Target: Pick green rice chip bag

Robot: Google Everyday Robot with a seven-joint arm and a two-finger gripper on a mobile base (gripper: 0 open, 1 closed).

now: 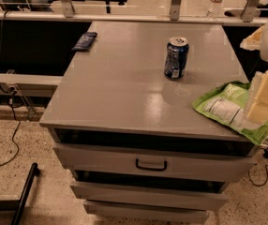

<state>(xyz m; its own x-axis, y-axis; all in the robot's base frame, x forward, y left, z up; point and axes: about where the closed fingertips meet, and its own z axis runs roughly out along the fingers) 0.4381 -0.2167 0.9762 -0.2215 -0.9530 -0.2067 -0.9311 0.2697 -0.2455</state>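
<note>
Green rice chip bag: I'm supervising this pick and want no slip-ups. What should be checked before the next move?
1. Green rice chip bag lying flat at the cabinet top's right edge: ok.
2. Gripper positioned over the bag's right part: ok.
3. Gripper touching the bag: cannot tell.
4. Blue soda can upright, apart from the bag: ok.
5. Bag fully supported: not ok, its near corner overhangs the edge.
</note>
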